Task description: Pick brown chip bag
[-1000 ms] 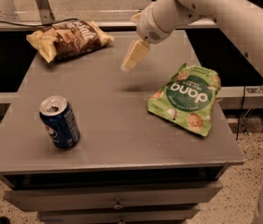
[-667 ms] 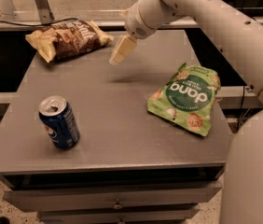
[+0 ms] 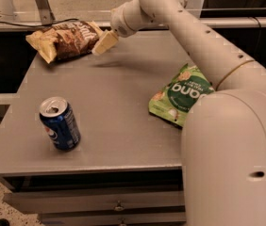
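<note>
The brown chip bag (image 3: pixel 67 40) lies crinkled at the far left corner of the grey table (image 3: pixel 114 112), dark brown with pale yellow-tan ends and white script. My gripper (image 3: pixel 103 43) hangs just above the table at the bag's right end, close to its edge, its pale fingers pointing down and left. My white arm (image 3: pixel 203 46) reaches in from the right across the far side of the table. I see nothing held.
A blue soda can (image 3: pixel 60 124) stands upright near the front left. A bright green "dang" pouch (image 3: pixel 180 95) lies at the right, partly behind my arm. Drawers sit under the table front. A dark gap and metal frame lie behind the table.
My gripper has moved left across the far part of the table, from near its middle to the right end of the brown chip bag. The bag, can and pouch have not moved.
</note>
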